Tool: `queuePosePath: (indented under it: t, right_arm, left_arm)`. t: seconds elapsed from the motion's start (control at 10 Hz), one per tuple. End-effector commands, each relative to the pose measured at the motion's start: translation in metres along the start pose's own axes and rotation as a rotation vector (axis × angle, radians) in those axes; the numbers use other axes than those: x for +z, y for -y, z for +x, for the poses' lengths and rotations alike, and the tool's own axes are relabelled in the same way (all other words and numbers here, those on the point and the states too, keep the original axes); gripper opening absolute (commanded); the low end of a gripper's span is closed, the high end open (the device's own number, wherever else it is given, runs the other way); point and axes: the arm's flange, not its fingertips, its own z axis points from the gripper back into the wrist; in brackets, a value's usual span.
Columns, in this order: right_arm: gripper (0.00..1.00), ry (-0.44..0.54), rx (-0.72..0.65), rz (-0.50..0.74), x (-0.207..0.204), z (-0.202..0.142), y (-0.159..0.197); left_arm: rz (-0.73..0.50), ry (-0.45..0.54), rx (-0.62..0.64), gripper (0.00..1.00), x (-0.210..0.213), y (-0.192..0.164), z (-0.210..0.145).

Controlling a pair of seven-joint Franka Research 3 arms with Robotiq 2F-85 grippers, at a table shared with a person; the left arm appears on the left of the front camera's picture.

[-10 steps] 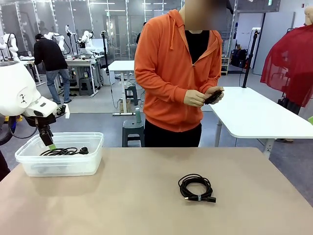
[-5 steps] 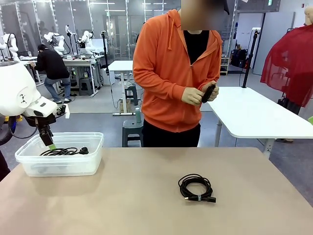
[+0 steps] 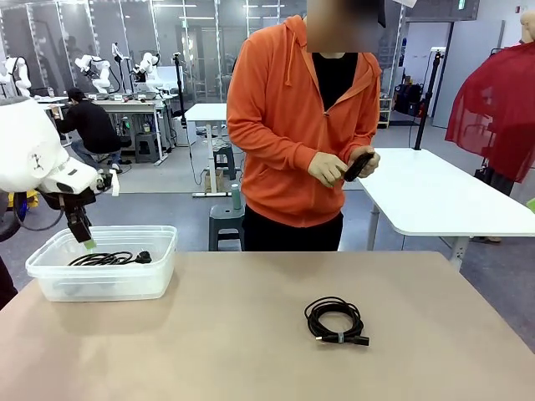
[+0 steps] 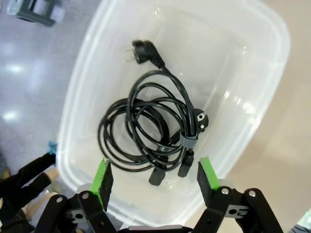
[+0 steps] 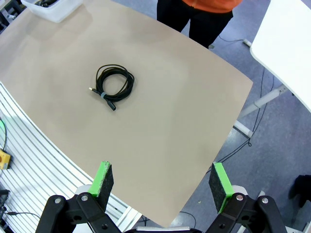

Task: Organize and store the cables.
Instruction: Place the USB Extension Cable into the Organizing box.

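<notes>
Two cables sit in the bin [image 3: 100,284], your left gripper [image 3: 84,236] above it w/ jaws apart, empty; next, right gripper [image 5: 163,177], jaws also wide, must grab the coil [image 3: 338,336] mid-table.

We are looking at a plain tan surface [image 3: 251,359] that is carrying two things. A clear plastic bin [image 3: 163,271] is sitting at its far corner on the robot's left. A coiled black cable [image 3: 336,319] is lying flat a little right of the middle, well apart from the bin. A small tie [image 3: 339,337] is binding the coil's near side, and a plug is pointing right.
</notes>
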Motion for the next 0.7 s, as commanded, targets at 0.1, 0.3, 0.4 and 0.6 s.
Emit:
queuePosePath:
  t: [0.1,0.3,0.4,0.6]
  right_arm:
    - [1.00,0.000,0.003,0.000,0.001,-0.002,0.000]
    - [1.00,0.000,0.003,0.000,0.001,-0.002,0.000]
    - [1.00,0.000,0.003,0.000,0.001,-0.002,0.000]
    - [1.00,0.000,0.003,0.000,0.001,-0.002,0.000]
  left_arm:
    - [0.016,0.111,0.109,0.88,0.133,0.041,0.028]
    - [0.030,0.236,0.098,0.88,0.204,0.081,0.052]
    - [0.060,0.330,0.082,0.88,0.231,0.104,0.063]
    - [0.142,0.501,-0.001,0.88,0.262,0.154,0.082]
